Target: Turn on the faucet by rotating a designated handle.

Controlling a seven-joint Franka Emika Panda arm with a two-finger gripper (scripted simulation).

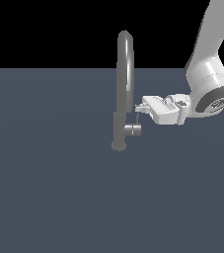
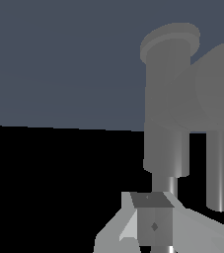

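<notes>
Grey metal forms the faucet, which is set near the middle of the dark surface, slightly toward its far edge. The handle juts sideways from the lower post toward the exterior view's right, a thin lever rising at its end. The gripper is placed just above that stub, beside the lever; whether its jaws are closed cannot be told.

Fingers just above handle
</notes>
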